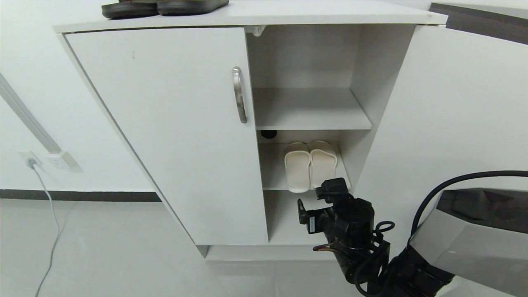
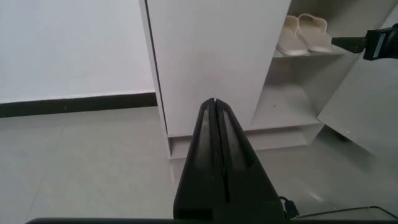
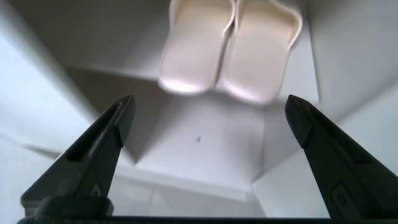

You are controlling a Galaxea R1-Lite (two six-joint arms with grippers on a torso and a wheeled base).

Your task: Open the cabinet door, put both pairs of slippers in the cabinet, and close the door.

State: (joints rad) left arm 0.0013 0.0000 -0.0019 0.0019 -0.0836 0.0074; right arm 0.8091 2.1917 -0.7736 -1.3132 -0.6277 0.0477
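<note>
The white cabinet [image 1: 165, 123] has its right door [image 1: 449, 111] swung open and its left door shut. A cream pair of slippers [image 1: 310, 165] lies side by side on the middle shelf, also seen as the cream slippers [image 3: 230, 46] and the cream slippers [image 2: 305, 32]. A dark pair of slippers [image 1: 163, 7] rests on the cabinet top. My right gripper [image 3: 208, 124] is open with nothing in it, just in front of and below the cream pair. My left gripper [image 2: 214, 106] is shut, low over the floor, facing the cabinet.
The upper shelf [image 1: 309, 109] and bottom shelf [image 1: 284, 222] hold nothing. A metal handle [image 1: 239, 95] is on the shut left door. A wall socket with a grey cable [image 1: 45, 198] sits at the left over grey floor tiles.
</note>
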